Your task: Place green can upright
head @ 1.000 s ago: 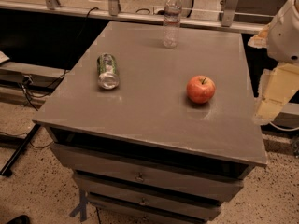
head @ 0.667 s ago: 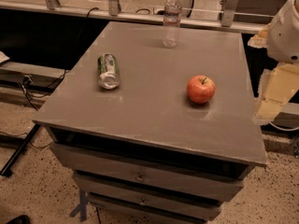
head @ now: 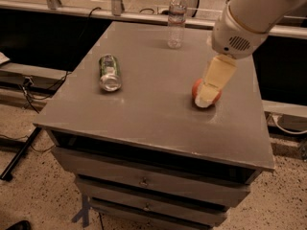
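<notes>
The green can [head: 109,72] lies on its side on the left part of the grey table top [head: 144,114], with a silver end facing the front edge. My gripper [head: 207,98], cream-coloured under the white arm [head: 254,13], hangs over the right part of the table, far to the right of the can. It holds nothing that I can see.
A red apple [head: 217,96] sits right behind the gripper and is partly hidden by it. A clear plastic water bottle [head: 176,18] stands upright near the table's back edge. Drawers [head: 144,182] sit under the top. Cables and a stand leg lie on the floor at the left.
The arm has swung left from the table's right edge to above the table, and the gripper now hangs in front of the apple. The can, apple and bottle have not moved.
</notes>
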Available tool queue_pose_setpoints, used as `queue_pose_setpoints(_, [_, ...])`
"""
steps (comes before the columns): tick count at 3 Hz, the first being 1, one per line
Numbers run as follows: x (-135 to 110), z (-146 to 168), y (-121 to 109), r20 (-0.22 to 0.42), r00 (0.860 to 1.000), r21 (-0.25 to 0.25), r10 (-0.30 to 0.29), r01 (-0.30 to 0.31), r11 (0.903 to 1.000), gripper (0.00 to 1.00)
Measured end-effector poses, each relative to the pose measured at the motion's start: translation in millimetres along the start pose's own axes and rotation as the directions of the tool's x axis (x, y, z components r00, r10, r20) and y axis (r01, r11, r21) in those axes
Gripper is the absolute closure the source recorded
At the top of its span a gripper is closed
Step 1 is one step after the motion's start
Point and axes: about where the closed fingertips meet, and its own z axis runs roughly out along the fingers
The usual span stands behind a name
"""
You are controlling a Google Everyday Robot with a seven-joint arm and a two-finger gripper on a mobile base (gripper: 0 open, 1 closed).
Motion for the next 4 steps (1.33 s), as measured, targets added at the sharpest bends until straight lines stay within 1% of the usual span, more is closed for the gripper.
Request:
queue_pose_setpoints(1, [-74.3,49.8,-26.7,0.082,0.989,-0.029,0.123,-0.121,0.9923,0.00])
queue_pose_setpoints(2, [-131.8,76.6,-40.5,0.115,0.976,-0.038,0.185,-0.182,0.9826,0.00])
queue_pose_setpoints(3, [-169.9,106.4,-54.4,0.104,0.955,-0.058,0.277,-0.273,0.9604,0.00])
queue_pose_setpoints(4, [-199.7,132.0,-57.3,0.061,0.928,-0.060,0.368,-0.364,0.9294,0.00])
